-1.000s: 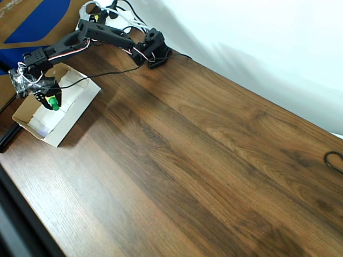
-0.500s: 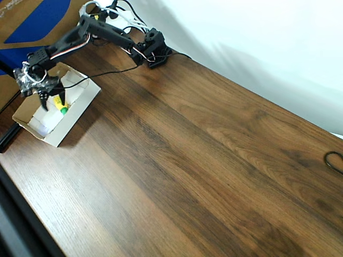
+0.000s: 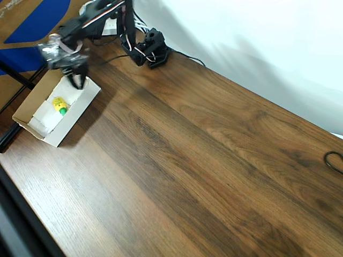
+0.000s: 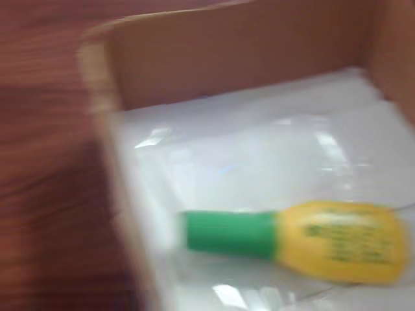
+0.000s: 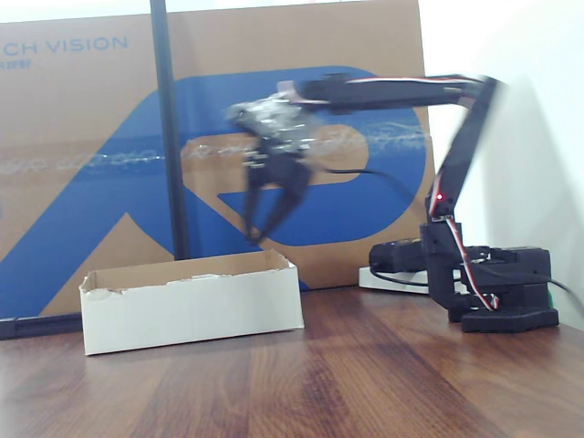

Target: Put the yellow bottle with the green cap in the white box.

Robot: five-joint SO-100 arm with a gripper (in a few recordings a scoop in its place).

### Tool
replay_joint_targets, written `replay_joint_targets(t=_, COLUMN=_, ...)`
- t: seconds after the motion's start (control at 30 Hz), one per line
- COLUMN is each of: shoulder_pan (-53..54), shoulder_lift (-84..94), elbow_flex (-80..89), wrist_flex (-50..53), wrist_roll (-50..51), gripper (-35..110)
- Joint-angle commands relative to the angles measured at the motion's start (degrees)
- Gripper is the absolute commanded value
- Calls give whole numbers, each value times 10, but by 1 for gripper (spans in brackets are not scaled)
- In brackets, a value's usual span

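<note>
So the yellow bottle [image 3: 59,103] now lies dropped inside the white box [image 3: 75,113], and the gripper [image 5: 271,219] has lifted clear, fingers shut empty, job basically done.

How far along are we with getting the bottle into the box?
Done: the yellow bottle with the green cap lies on its side on the white lining inside the white box. In hand: nothing; the gripper hangs shut above the box, clear of the bottle. Left: nothing for the bottle itself, as far as these views show.
</note>
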Motion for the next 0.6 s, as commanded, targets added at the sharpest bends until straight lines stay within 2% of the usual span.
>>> replay_joint_targets(t=0.0, shoulder_pan=-41, shoulder_lift=155, elbow_flex=84, wrist_flex=-2, wrist_roll=-6, gripper=0)
replay_joint_targets(t=0.27, shoulder_pan=-85, shoulder_lift=367, elbow_flex=282, wrist_flex=8, wrist_roll=-32, gripper=0)
replay_joint_targets(t=0.57, shoulder_pan=-80, shoulder_lift=489, elbow_flex=454, wrist_flex=-22, wrist_roll=-78, gripper=0)
